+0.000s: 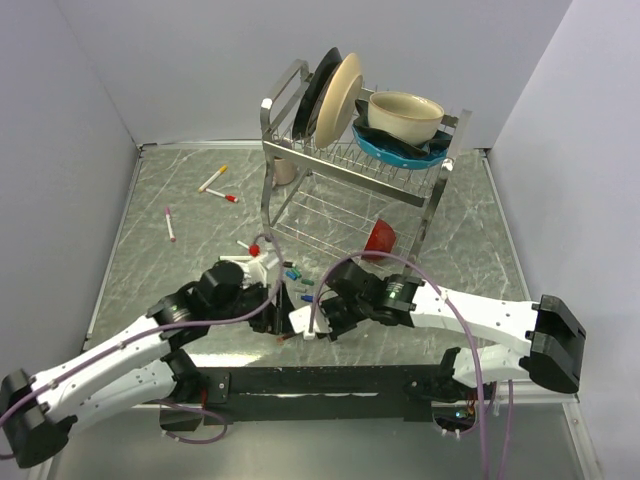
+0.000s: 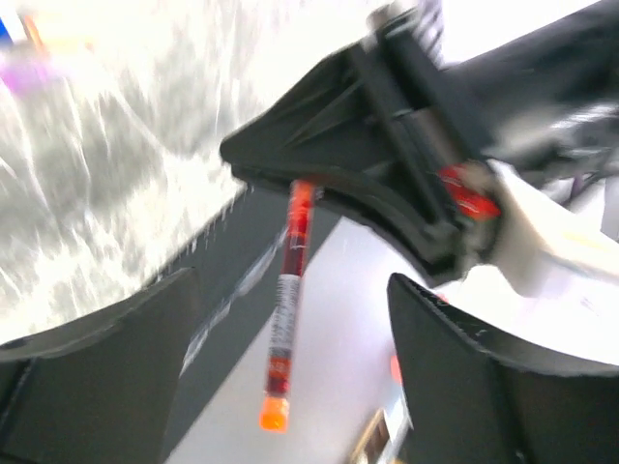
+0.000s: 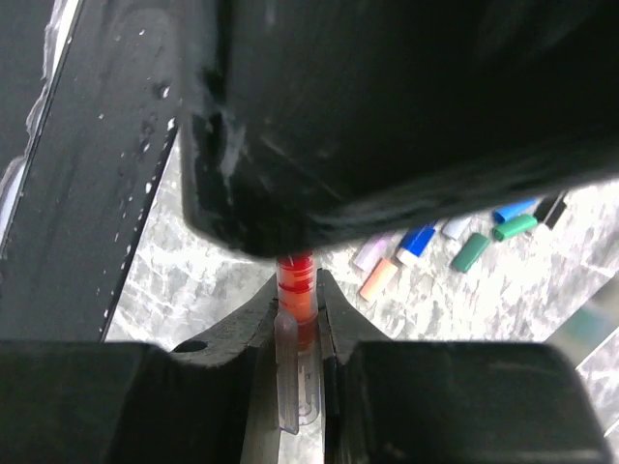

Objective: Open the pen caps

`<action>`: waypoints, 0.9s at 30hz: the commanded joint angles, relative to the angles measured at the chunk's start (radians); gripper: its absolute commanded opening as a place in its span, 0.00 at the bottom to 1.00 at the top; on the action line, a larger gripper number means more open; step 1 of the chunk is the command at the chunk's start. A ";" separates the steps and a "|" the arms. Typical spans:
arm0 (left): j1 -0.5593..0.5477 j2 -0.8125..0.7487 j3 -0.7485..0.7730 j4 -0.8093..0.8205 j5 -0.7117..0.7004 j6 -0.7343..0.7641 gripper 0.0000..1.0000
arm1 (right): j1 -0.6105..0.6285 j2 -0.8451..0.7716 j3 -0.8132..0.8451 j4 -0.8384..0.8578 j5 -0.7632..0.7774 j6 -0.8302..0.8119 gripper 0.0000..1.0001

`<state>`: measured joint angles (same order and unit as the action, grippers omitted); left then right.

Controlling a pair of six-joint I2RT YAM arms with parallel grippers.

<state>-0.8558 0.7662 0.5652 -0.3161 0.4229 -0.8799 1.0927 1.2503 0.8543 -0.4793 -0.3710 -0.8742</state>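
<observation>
Top view comes through crisp and evenly bright, soft shadows pooling under the dish rack (image 1: 268, 150). Left wrist view smears with motion blur, table (image 2: 145, 116) glaring white. Right wrist view: foreground murky and soft, pen caps (image 3: 471, 251) beyond sharper.

Dish rack (image 1: 268, 150) rear-centre on table (image 1: 160, 190); three pens (image 1: 212, 178) left of it; loose caps (image 3: 417, 240) before it.

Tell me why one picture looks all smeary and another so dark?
Left wrist view: blurred all over, table glaring white, red pen just readable. Right wrist view: a big dark fuzzy shape blocks the top; loose caps show beneath. Top view: sharp, evenly lit.
</observation>
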 commanded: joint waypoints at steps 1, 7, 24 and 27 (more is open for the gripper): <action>0.003 -0.122 -0.013 0.090 -0.192 -0.095 0.87 | -0.043 0.012 0.061 0.028 -0.062 0.098 0.00; 0.001 -0.325 -0.142 0.239 -0.420 -0.260 0.89 | -0.114 0.047 0.107 0.042 -0.137 0.225 0.00; -0.023 -0.165 -0.206 0.494 -0.616 -0.380 0.55 | -0.194 0.146 0.160 0.108 -0.221 0.487 0.00; -0.026 -0.134 -0.203 0.505 -0.610 -0.386 0.44 | -0.215 0.155 0.164 0.117 -0.235 0.523 0.00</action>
<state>-0.8726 0.6098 0.3309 0.0986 -0.1562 -1.2507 0.9062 1.3972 0.9680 -0.4160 -0.5724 -0.4263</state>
